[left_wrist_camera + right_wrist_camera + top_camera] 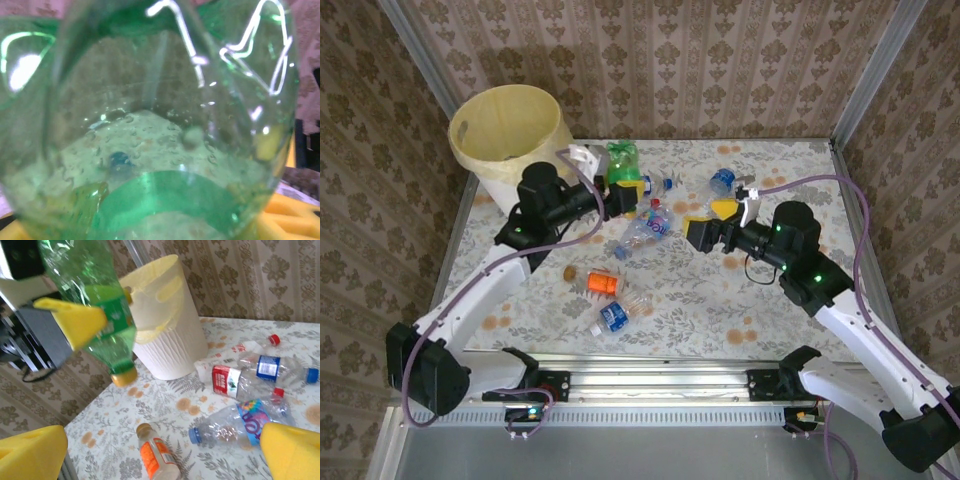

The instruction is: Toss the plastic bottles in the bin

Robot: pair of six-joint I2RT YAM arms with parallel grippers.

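The bin stands at the far left corner of the desk, white ribbed wall, pale yellow liner over the rim. And the left gripper is up beside it, jaws clamped on a green bottle! The right wrist view has that bottle tilted, cap pointing down, hanging in the air just to the side of the bin, not over the opening. Its green wall presses right against the left wrist lens.

The right gripper hovers over mid-desk, jaws wide apart, nothing between them.

The other plastic bottles lie loose on the desk in front of it: a blue-labelled bottle, red-labelled ones behind it, and nearer the arms a small orange-labelled bottle.
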